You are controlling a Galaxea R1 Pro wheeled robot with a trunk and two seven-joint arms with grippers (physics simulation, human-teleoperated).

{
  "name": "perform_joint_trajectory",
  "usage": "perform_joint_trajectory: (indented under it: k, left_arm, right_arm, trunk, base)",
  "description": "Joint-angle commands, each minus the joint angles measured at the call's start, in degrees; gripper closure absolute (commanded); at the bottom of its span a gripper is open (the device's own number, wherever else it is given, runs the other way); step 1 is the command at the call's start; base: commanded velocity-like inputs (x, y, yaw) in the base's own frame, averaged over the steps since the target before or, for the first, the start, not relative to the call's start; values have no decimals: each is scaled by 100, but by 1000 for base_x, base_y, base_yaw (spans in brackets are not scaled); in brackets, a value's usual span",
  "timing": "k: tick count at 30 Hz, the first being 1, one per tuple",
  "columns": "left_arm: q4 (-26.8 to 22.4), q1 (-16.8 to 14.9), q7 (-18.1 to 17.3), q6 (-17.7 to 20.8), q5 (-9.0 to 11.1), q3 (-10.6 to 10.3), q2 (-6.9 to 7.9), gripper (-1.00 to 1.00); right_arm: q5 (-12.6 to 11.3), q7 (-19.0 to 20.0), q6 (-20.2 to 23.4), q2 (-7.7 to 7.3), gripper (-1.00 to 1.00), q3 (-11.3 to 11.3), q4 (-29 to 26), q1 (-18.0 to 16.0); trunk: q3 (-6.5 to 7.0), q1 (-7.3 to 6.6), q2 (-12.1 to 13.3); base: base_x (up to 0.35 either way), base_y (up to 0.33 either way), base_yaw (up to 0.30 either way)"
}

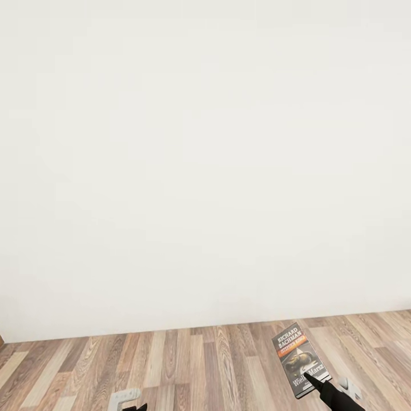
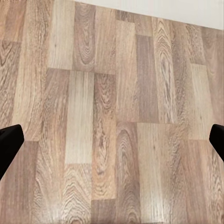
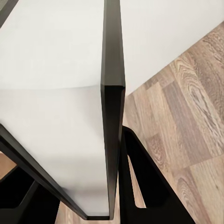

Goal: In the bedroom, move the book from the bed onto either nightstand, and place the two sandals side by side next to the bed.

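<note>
The book [image 1: 299, 359], dark grey with an orange band and white lettering, hangs above the floor at the lower right of the head view, and my right gripper [image 1: 313, 379] is shut on its lower end. In the right wrist view the book [image 3: 112, 116] is seen edge-on, its pale pages to one side, pinched between black fingers [image 3: 144, 182]. My left gripper [image 2: 112, 144] is open over bare planks with nothing between its fingertips; its tip [image 1: 136, 407] peeks in at the head view's lower edge. The bed, the nightstand and the sandals are out of view.
A plain white wall [image 1: 205, 171] stands close ahead and meets the wood-plank floor [image 1: 188, 365] low in the head view. A thin dark brown sliver [image 1: 1, 341] shows at the left edge by the wall's base.
</note>
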Motion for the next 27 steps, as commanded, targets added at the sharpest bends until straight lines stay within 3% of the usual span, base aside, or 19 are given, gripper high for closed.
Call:
perform_joint_trajectory:
  k: [1,22,27]
  left_arm:
    - [8,-6,-25,-17,60,-49,1,-100]
    - [14,-6,-23,-17,60,-50,-7,-100]
    - [10,25,-24,-17,54,-57,-22,-100]
  right_arm:
    - [-24,28,14,-1,100,7,15,-9]
    - [-27,-18,5,-1,100,7,107,-10]
    - [-28,-487,5,13,100,7,298,-9]
  trunk:
    - [0,1,-7]
    - [195,1,-7]
    - [236,1,-7]
  base:
    - [0,0,0]
    - [0,0,0]
    - [0,0,0]
